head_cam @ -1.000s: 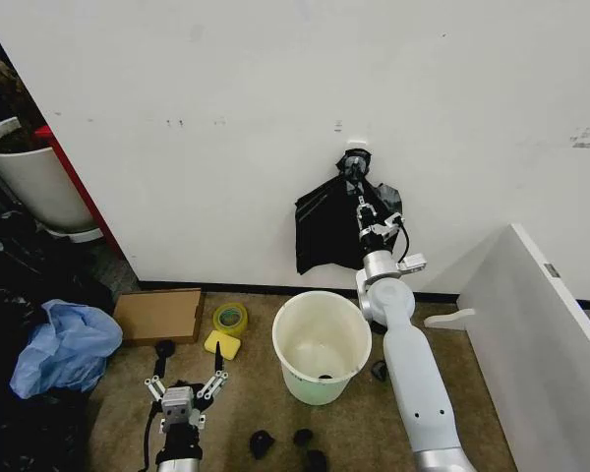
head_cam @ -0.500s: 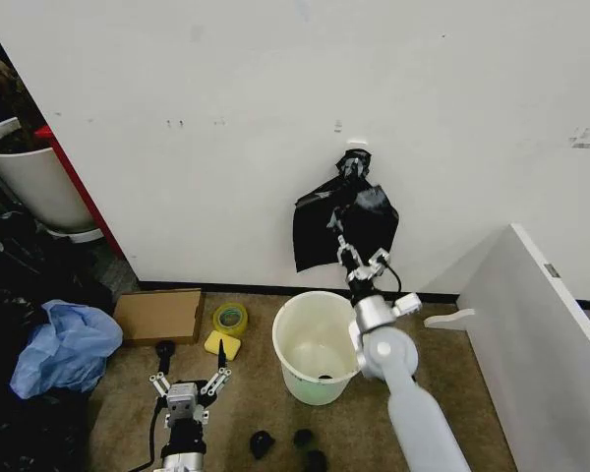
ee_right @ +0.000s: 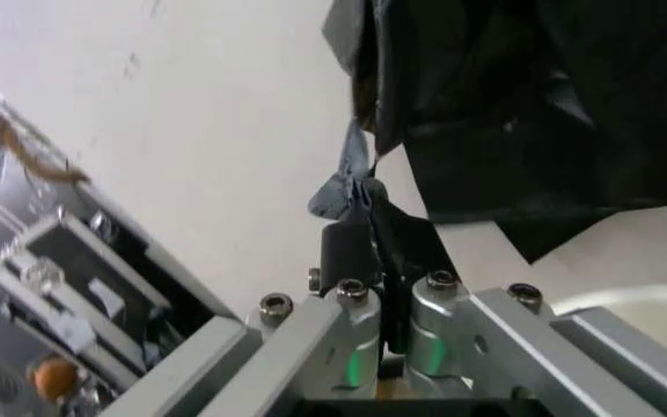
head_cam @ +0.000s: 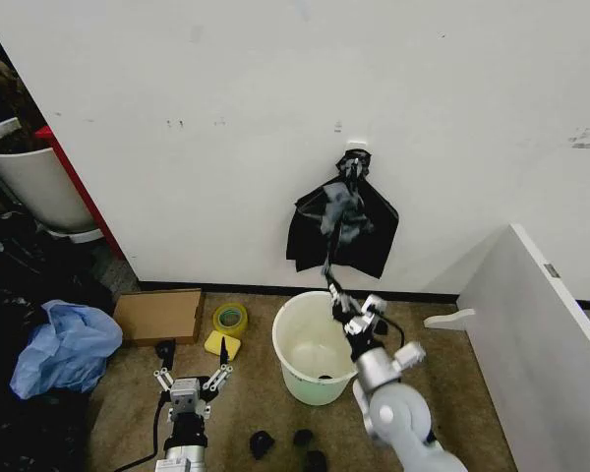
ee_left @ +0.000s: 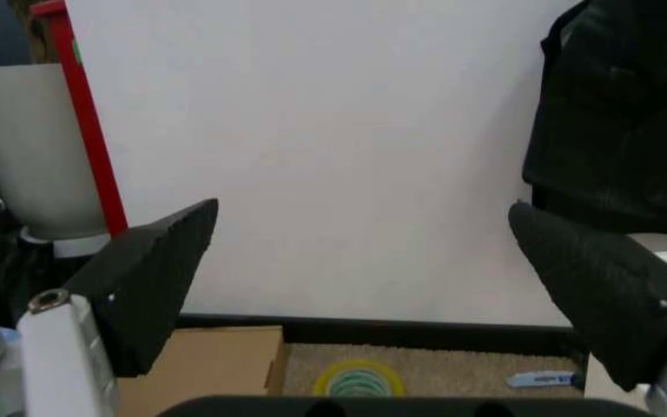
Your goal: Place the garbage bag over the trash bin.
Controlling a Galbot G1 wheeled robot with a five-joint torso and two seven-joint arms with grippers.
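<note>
Garbage bag [head_cam: 342, 228], glossy black, hangs against the white wall [head_cam: 275, 108] from a hook [head_cam: 355, 152], directly beyond the trash bin [head_cam: 320, 346] on the carpet. Right gripper [head_cam: 344, 305], above the bin's far rim, has its fingers [ee_right: 351, 252] pinched closed on a thin strand of the bag drawn down from the hanging bundle. Left gripper [head_cam: 189, 383], low at near left, hovers with fingers [ee_left: 154, 278] spread wide and nothing between them, near a yellow tape roll [head_cam: 230, 319] and cardboard box [head_cam: 158, 315].
</note>
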